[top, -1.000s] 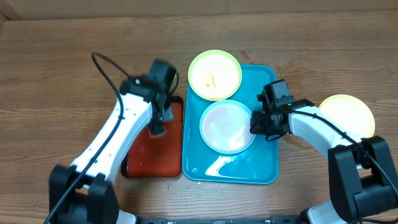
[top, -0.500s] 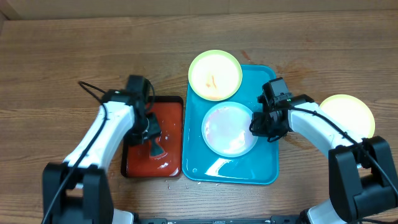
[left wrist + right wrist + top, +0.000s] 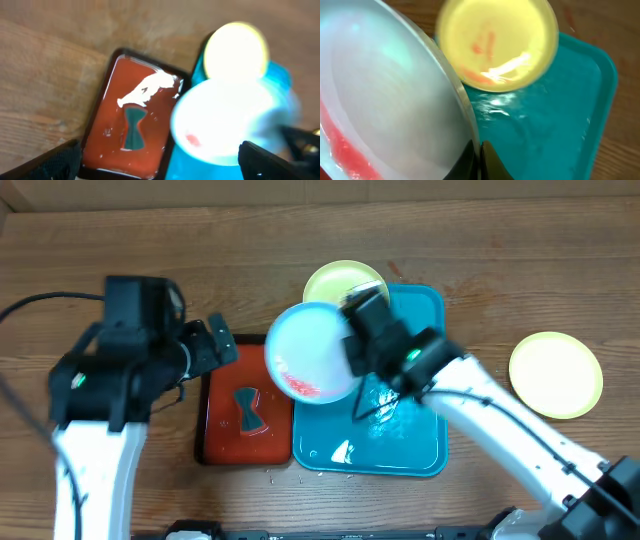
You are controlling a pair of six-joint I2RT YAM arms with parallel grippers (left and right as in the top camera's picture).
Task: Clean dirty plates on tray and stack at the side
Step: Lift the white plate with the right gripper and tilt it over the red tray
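Overhead view: the white plate (image 3: 305,350), a red smear near its lower edge, hangs tilted above the seam between the turquoise tray (image 3: 420,430) and the red tray (image 3: 225,435). The right gripper (image 3: 477,159) pinches it at its 3 o'clock rim. From the plate, the left gripper (image 3: 222,343) sits at 9 o'clock, jaws spread wide and holding nothing. It is the nearer arm to the dark teal scrubber (image 3: 247,410), which lies at 7 o'clock in the red tray. One yellow plate (image 3: 340,280), smeared orange, rests at 12 o'clock on the turquoise tray's far edge. Another yellow plate (image 3: 556,375) lies well apart at 3 o'clock on the table (image 3: 100,240).
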